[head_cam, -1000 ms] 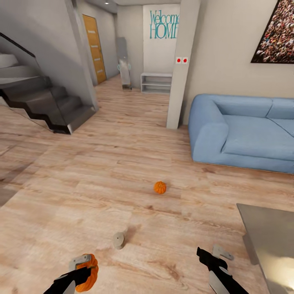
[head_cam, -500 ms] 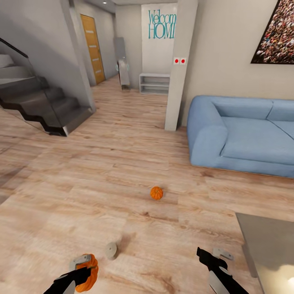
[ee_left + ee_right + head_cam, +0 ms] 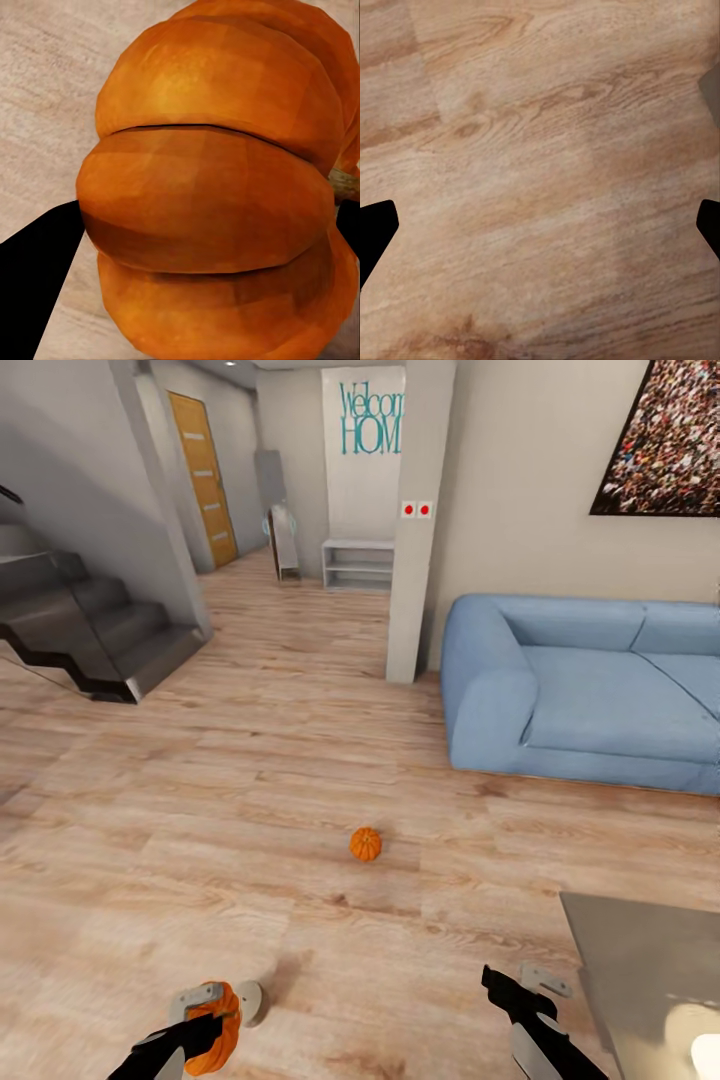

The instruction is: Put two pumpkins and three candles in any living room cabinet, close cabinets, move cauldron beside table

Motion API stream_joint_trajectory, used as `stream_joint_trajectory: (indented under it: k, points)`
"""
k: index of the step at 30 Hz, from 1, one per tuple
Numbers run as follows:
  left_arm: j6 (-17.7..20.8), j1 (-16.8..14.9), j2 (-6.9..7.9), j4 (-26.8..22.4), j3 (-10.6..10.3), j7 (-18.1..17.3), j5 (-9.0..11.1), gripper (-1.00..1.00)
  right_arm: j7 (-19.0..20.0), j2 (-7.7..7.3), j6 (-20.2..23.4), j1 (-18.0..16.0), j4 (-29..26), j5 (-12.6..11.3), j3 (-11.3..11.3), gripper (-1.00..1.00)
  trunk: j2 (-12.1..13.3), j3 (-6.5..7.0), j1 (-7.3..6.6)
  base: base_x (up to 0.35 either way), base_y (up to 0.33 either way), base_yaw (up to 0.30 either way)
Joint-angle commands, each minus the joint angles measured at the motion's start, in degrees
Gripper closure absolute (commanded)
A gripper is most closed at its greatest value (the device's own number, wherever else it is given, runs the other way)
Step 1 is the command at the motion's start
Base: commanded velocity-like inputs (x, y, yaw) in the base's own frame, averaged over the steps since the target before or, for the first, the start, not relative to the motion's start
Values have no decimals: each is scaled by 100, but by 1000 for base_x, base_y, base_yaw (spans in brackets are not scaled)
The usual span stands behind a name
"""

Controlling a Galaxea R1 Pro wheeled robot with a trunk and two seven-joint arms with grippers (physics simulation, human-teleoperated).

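One orange ribbed pumpkin (image 3: 365,844) lies on the plank floor of the living room, ahead of both arms. A second pumpkin (image 3: 216,1028) is held low at the left, with my left gripper (image 3: 208,1015) shut on it. In the left wrist view this pumpkin (image 3: 210,195) is very close, with a dark finger (image 3: 30,262) beside it. A cream-white candle (image 3: 251,1003) lies on the floor just behind the held pumpkin, partly hidden by it. My right gripper (image 3: 520,981) hangs open over bare floor, its fingertips (image 3: 375,232) wide apart. The cabinet and cauldron are out of view.
A grey table (image 3: 640,970) fills the near right corner. A blue sofa (image 3: 580,700) stands at the right, behind it a pale wall with a pillar (image 3: 412,540). Dark stairs (image 3: 90,630) rise at the left. A hallway with a white shelf (image 3: 357,563) opens beyond.
The whole picture has shifted left and down, so the camera has moved. The floor pumpkin and candle appear nearer and further left. Both grippers keep their pose, the left still holding its pumpkin.
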Motion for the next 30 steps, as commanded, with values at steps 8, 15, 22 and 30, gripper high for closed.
stream_joint_trajectory:
  k: [8,15,22,30]
  points:
    - [20,-1,8,-18,-48,55,47,100,-35,-7,-33,-4,-5,-56,47,-100,-2,-4,2,223,-59,-185]
    - [21,-1,8,-14,-48,55,47,100,-30,-7,-40,-4,-6,-55,47,-100,-2,-4,2,241,-99,-40]
    - [24,-1,8,-17,-48,56,47,100,-27,-7,-41,-4,-5,-55,55,-100,-2,-4,2,246,-44,6]
    - [23,-1,8,-18,-48,55,47,100,-33,-7,-41,-4,-6,-53,56,-100,-2,-4,2,197,-84,199]
